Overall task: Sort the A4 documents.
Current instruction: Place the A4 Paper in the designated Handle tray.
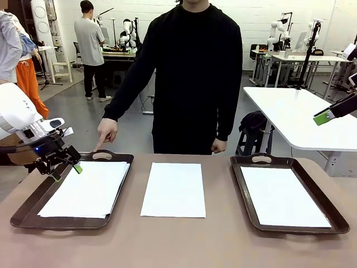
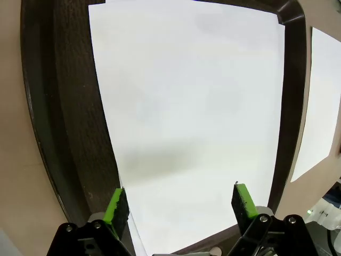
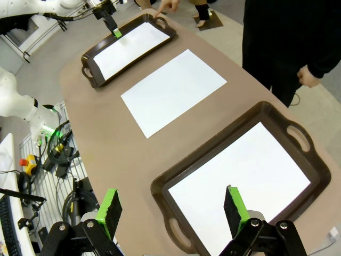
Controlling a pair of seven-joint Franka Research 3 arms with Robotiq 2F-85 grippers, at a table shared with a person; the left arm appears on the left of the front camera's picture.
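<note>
a4 documents (image 1: pixel 173 190), plain white thin rectangular paper sheets, lie in three places on the brown tabletop (image 1: pixel 178 245). A small stack (image 1: pixel 83 190) fills the dark brown handled tray on the left (image 1: pixel 30 206), one single sheet lies bare on the table between the trays, and one sheet (image 1: pixel 281 195) lies flat in the matching dark brown handled tray on the right (image 1: pixel 241 187).

the white left arm comes in low from the left edge, its wrist bent down and tilted toward the far left corner of the left tray. the left gripper (image 1: pixel 67 172) hangs just over that corner of the stack. in the left wrist view the left gripper (image 2: pixel 181 205) has its green pads spread wide over the white paper with nothing between them, so the jaws are released. whether the pads touch the sheet i cannot tell.

the right arm is raised high at the right edge, well above the table. in the right wrist view the right gripper (image 3: pixel 173 205) looks down on the right tray from well above, jaws spread and empty.

the person in a black top (image 1: pixel 192 67) stands at the far side. one hand (image 1: pixel 106 132) reaches down with the index finger extended to the far handle of the left tray, and the other hand (image 1: pixel 219 146) hangs at the table's far edge.
</note>
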